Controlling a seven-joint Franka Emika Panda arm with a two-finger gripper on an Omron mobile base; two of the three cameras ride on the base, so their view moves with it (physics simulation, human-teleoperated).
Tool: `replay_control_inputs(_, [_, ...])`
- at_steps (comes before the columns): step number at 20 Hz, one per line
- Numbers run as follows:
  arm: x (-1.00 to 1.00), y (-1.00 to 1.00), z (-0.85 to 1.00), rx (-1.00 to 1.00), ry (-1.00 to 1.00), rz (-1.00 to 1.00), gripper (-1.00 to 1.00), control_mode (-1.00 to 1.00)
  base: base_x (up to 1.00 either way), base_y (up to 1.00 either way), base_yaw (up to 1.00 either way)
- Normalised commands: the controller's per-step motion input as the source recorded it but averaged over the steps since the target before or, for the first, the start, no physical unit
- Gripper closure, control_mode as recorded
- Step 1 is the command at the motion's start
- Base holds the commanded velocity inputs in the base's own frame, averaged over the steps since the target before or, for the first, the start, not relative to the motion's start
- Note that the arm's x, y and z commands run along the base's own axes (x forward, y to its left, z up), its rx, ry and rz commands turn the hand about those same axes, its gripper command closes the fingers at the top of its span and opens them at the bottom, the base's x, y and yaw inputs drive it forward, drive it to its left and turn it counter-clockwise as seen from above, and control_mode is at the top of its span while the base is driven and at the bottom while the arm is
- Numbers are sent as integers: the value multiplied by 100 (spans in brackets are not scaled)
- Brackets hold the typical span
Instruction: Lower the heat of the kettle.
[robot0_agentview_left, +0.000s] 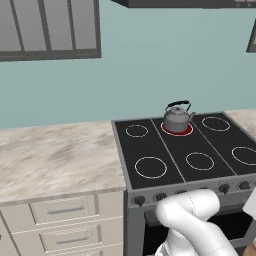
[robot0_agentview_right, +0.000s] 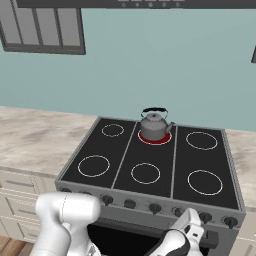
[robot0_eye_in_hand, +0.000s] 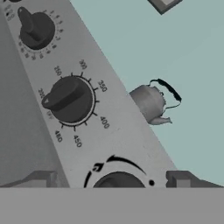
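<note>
The kettle (robot0_agentview_left: 176, 119) (robot0_agentview_right: 154, 124), small, grey, with a black arched handle, stands on the back middle burner (robot0_agentview_right: 155, 138), which glows red. In the hand view the kettle (robot0_eye_in_hand: 151, 103) appears tilted beyond the stove's front panel (robot0_eye_in_hand: 122, 131). My gripper (robot0_eye_in_hand: 109, 180) is open, low in front of that panel. Its two fingertips (robot0_eye_in_hand: 38, 178) stand wide apart on either side of a dark control knob (robot0_eye_in_hand: 118, 181) without touching it. From the right base view the gripper (robot0_agentview_right: 196, 220) sits just below the knob row, right of centre.
A larger oven dial (robot0_eye_in_hand: 69, 99) ringed with temperature numbers and another knob (robot0_eye_in_hand: 36, 29) sit further along the panel. The black cooktop (robot0_agentview_left: 165, 155) has several other unlit burners. Marble counter (robot0_agentview_left: 55, 160) with drawers lies left of the stove. Cabinets (robot0_agentview_left: 47, 27) hang above.
</note>
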Motion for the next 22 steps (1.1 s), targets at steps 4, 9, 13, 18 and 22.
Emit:
replay_control_inputs(4, [10,-4,-12,-1,0,0,-100,-100,0,0,0])
replay_control_inputs(9, [14,-9,-13,0,0,0,-100,-100,0,0,0])
replay_control_inputs(13, [13,-15,-10,0,0,0,-100,-100,0,0,0])
replay_control_inputs(18, [10,-18,-8,0,0,-1,-100,-100,0,0,0])
replay_control_inputs(22, [5,-4,-1,0,0,-1,-100,-100,0,0,0])
